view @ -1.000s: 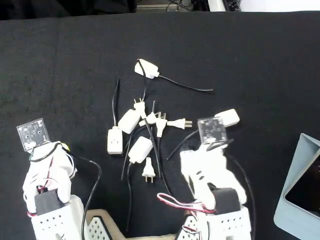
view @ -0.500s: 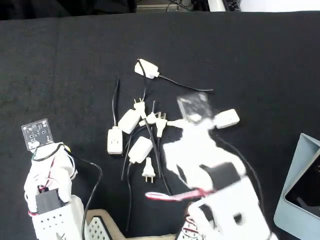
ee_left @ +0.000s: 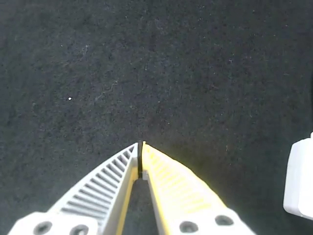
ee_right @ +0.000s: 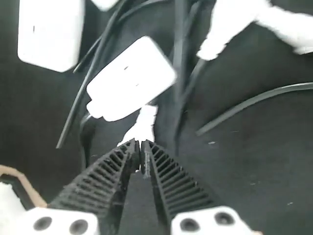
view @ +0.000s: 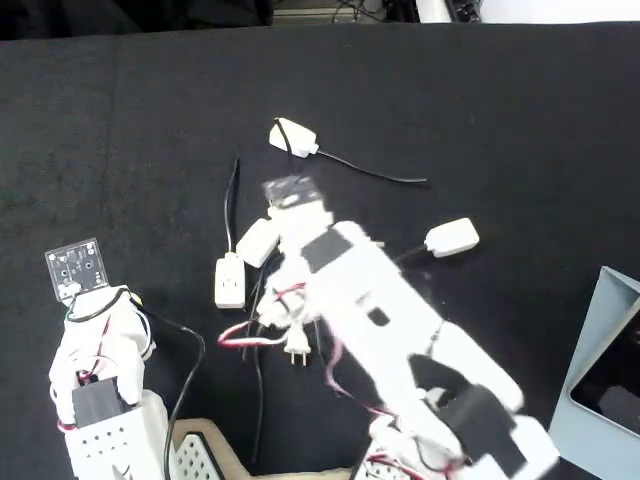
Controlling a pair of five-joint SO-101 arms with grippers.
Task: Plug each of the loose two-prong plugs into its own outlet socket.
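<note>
Black tabletop (view: 520, 120), middle: I'm holding the right tool (ee_right: 140, 146) clenched, empty, just short of a loose plug (ee_right: 142, 127), probably lining up. The left tool (ee_left: 141, 147) is sitting clenched near the left edge, leaving room.

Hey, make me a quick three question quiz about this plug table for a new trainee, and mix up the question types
1. True or false: the left gripper is open.
2. Which arm is stretched out over the middle of the table? A) left B) right C) both
3. Fill in the blank: the table's cover is ___ in colour.

Key:
1. False. Its fingers meet at the tips.
2. B. The right arm lies across the middle, over the tangle of cords.
3. Black.
</note>
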